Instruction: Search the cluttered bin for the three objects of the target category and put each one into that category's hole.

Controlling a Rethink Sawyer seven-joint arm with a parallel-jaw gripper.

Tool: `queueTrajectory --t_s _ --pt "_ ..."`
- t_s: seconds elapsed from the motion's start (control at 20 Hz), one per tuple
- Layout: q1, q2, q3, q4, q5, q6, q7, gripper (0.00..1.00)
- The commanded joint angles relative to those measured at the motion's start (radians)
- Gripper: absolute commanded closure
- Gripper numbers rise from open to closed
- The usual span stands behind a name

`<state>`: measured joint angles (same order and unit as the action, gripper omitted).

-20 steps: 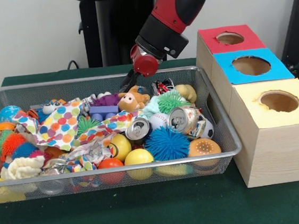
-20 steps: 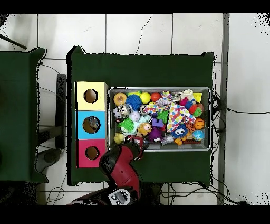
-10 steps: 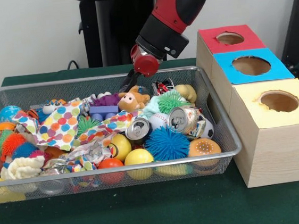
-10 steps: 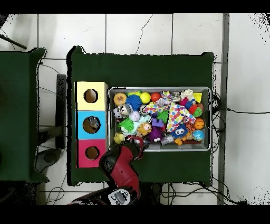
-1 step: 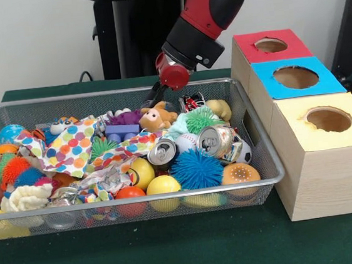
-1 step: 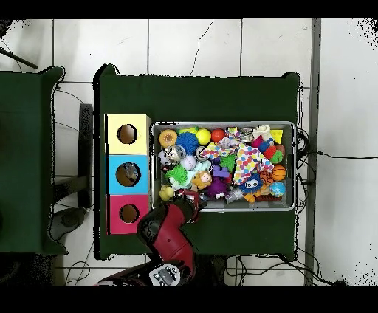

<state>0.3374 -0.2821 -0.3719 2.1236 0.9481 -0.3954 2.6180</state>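
Near rim of bin (image 5: 140, 206): yellow balls (image 5: 163, 185), orange dimpled ball (image 5: 239, 173) and blue spiky ball (image 5: 196, 168) packed right against the front mesh.

Mid bin: two crushed cans side by side, one showing its open top (image 5: 162, 152), the other (image 5: 216, 140) tipped toward the boxes, white baseball (image 5: 186, 141) wedged between them. Polka-dot paper (image 5: 74, 148) draped over the clutter on the side away from the boxes.

Back of bin: brown plush monkey (image 5: 156, 117) lying on top of the pile, purple block (image 5: 122, 132) just beside it, green spiky ball (image 5: 202, 119) on its box side.

Boxes beside bin: yellow-topped box (image 5: 329, 119) nearest, blue-topped box (image 5: 295, 77) behind it, red-topped box (image 5: 271, 45) farthest. All three holes unblocked.

Target category: can't tell from here, so plush is only a guess based on where the arm is.

Key relation: monkey sits directly under the gripper (image 5: 153, 98), touching or nearly so. Looks like its body runs roughly across the bin toward the boxes.

Gripper: dark fingertips poke down behind the monkey's head, can't tell how far apart or whether anything is pinched. Overhead view no help, arm (image 6: 168, 229) covers it at the bin's back rim.
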Motion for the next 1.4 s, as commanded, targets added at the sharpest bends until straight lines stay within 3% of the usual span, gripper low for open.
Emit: queueTrajectory --t_s 0.05,0.6,0.65,0.9,1.25,1.4 --pt "0.008 0.077 0.102 -0.061 0.021 0.029 0.142 0.0" --pt "0.013 0.082 0.097 -0.066 0.01 0.033 0.128 0.0" --pt "0.013 0.083 0.1 -0.065 0.009 0.023 0.141 1.0" --pt "-0.008 0.075 0.114 -0.06 -0.031 0.004 0.167 1.0" --pt "0.019 0.076 0.094 -0.055 0.008 0.017 0.148 1.0" --pt "0.034 0.038 0.065 -0.044 0.029 0.08 0.103 1.0"
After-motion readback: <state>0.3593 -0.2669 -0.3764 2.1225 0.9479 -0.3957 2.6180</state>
